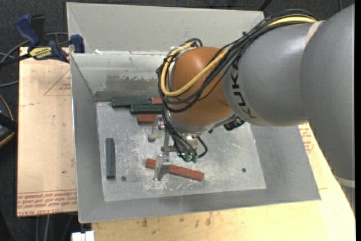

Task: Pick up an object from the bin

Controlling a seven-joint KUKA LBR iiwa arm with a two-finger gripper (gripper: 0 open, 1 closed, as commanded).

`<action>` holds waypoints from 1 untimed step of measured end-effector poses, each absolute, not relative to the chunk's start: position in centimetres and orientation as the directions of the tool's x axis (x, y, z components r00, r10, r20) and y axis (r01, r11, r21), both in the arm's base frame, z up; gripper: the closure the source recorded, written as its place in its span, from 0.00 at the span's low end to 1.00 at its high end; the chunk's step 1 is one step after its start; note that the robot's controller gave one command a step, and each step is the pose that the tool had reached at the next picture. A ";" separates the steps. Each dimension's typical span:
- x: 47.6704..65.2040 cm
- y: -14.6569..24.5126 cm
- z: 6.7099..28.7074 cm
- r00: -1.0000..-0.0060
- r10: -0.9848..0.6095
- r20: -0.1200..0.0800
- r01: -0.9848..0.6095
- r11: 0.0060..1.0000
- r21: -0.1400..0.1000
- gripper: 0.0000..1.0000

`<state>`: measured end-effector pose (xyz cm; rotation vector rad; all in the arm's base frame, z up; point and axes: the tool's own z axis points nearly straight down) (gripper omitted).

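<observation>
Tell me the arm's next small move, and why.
Probably a short straight lift. The gripper is down across the long red bar at the front of the bin, with red showing on both sides of it. Whether it has closed I cannot tell; a small rise would show if the bar comes.

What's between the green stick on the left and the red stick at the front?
Nothing but bare, scratched bin floor lies between the green stick and the red stick, as seen in the camera view.
</observation>
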<state>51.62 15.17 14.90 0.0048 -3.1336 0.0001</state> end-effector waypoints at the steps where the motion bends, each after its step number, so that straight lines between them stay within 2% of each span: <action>1: 51.8 15.1 15.3 -1.000 -0.001 0.001 -0.001 1.000 0.001 0.00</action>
